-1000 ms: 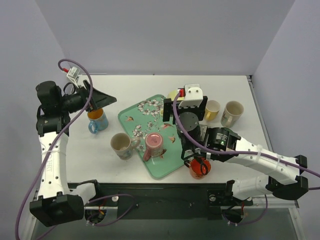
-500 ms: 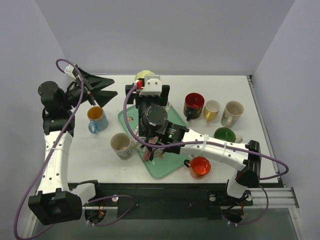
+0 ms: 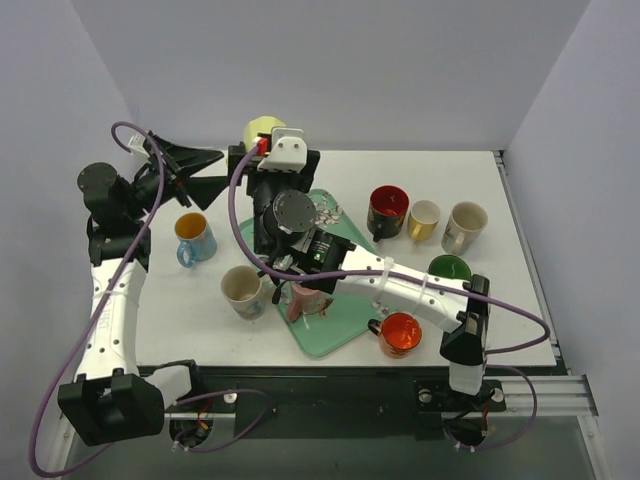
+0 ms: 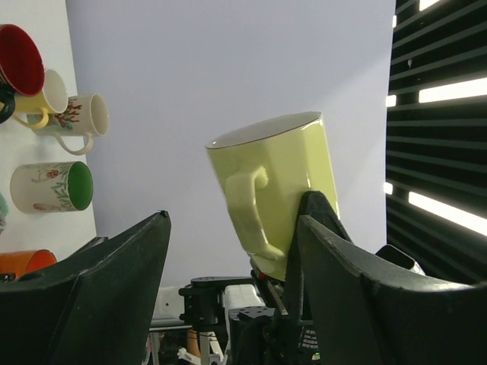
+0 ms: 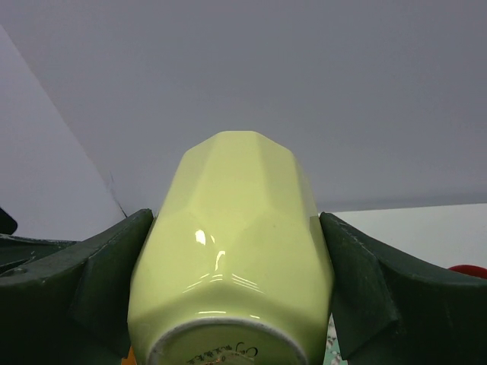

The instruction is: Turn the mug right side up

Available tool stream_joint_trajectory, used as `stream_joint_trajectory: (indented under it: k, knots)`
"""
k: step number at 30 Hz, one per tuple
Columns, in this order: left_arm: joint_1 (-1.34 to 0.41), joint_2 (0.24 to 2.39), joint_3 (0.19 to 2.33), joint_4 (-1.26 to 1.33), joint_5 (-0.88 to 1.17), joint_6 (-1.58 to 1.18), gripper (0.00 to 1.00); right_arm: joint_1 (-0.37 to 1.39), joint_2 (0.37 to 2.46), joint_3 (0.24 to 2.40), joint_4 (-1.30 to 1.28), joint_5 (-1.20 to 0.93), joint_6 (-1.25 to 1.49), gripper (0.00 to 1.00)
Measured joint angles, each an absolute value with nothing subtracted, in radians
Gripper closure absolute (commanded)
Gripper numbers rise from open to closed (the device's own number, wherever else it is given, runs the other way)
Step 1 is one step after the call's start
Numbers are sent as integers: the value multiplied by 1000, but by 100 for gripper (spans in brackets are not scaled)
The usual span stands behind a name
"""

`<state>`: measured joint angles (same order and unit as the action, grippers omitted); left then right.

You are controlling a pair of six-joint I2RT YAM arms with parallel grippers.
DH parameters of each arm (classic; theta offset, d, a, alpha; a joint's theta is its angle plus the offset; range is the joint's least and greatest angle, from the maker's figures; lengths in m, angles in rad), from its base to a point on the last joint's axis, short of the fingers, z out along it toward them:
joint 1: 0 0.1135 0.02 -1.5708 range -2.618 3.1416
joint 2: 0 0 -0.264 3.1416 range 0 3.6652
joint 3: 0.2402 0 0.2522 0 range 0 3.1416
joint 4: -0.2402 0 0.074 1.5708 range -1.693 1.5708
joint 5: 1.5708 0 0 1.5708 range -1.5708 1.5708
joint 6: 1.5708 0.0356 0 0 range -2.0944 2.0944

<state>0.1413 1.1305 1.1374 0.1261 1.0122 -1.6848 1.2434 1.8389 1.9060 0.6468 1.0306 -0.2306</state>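
- The right gripper [image 5: 236, 262] has the pale yellow-green mug [image 5: 232, 251] clamped between its two fingers, one pressed to each side of the faceted body, with the base turned toward the wrist camera.
- The mug [image 3: 258, 131] hangs in the air over the far left part of the table [image 3: 180, 325], well above the other crockery.
- The left gripper [image 3: 212, 168] is raised just beside it with its jaws spread wide and holding nothing. Its wrist view shows the mug [image 4: 278, 190] in the gap beyond the fingers, handle facing that camera and touching neither finger.
- Below, a pink mug [image 3: 308, 298] sits on the green floral tray [image 3: 340, 328].
- An orange-lined mug with a blue handle [image 3: 192, 238] and a cream mug [image 3: 241, 288] stand left of the tray.
- A dark mug with a red inside [image 3: 388, 208], a yellow mug [image 3: 425, 217] and a patterned cream mug [image 3: 464, 225] line the far right.
- An orange mug [image 3: 400, 332] stands near the front edge.
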Motion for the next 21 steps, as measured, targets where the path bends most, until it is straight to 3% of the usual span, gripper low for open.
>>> stream_joint_trajectory:
  k: [5, 9, 12, 13, 17, 21]
  knots:
    - [144, 1134, 1119, 196, 1001, -1747, 29, 1242, 1871, 1921, 643, 1018, -219, 100]
    - [144, 1135, 1101, 229, 996, -1774, 42, 1242, 1916, 1964, 627, 995, -202, 100]
    - [147, 1139, 1090, 250, 989, -1783, 61, 1240, 1934, 1977, 610, 985, -183, 100]
    - [149, 1141, 1086, 255, 987, -1793, 77, 1238, 1939, 1985, 608, 978, -178, 100]
    - [150, 1163, 1077, 292, 970, -1839, 100, 1237, 1942, 1992, 595, 967, -168, 100]
    - [150, 1170, 1058, 321, 966, -1847, 100, 1233, 1943, 1978, 595, 960, -156, 100]
